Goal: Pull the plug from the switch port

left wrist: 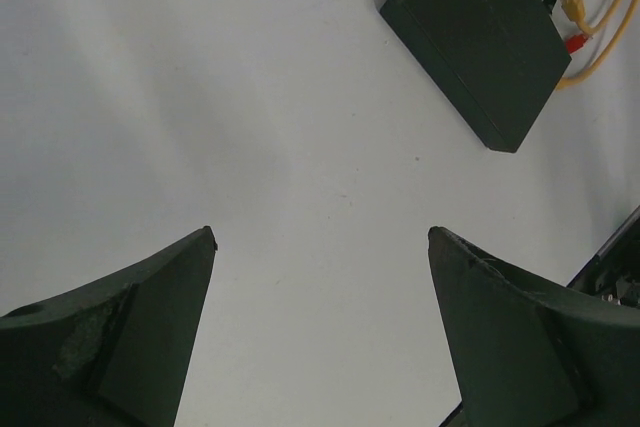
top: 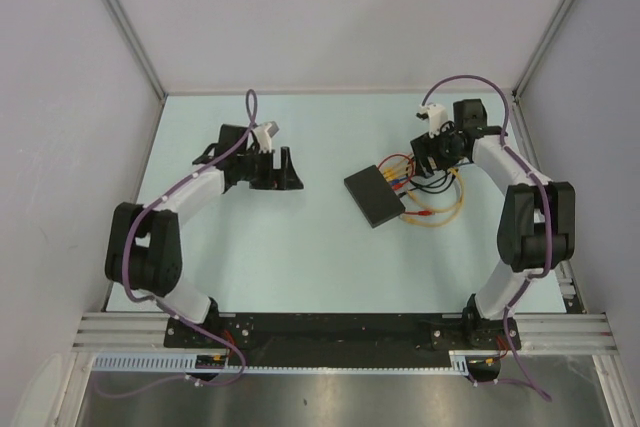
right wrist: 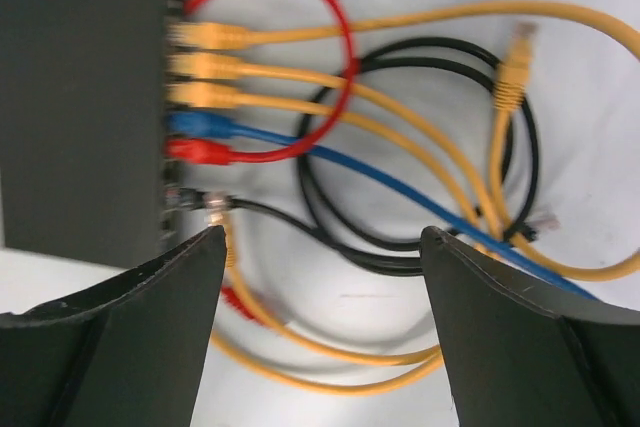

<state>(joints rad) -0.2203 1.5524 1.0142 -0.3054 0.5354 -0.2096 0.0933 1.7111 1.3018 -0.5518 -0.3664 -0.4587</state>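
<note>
Switch point(top: 375, 197) lies flat, long axis far-left to near-right, socket edge with plugs point(right wrist: 205, 94) facing right gripper point(right wrist: 320, 232), fingers apart. Left gripper point(left wrist: 320, 237) likewise spread, empty.

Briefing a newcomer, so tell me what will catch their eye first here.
The tangle of cables, yellow, red, blue and black, stands out at once, sprawled right of the switch. A row of coloured plugs sits in its ports, with the right jaws open close over the cables. The left jaws hang open over the table, well away from the switch.
</note>
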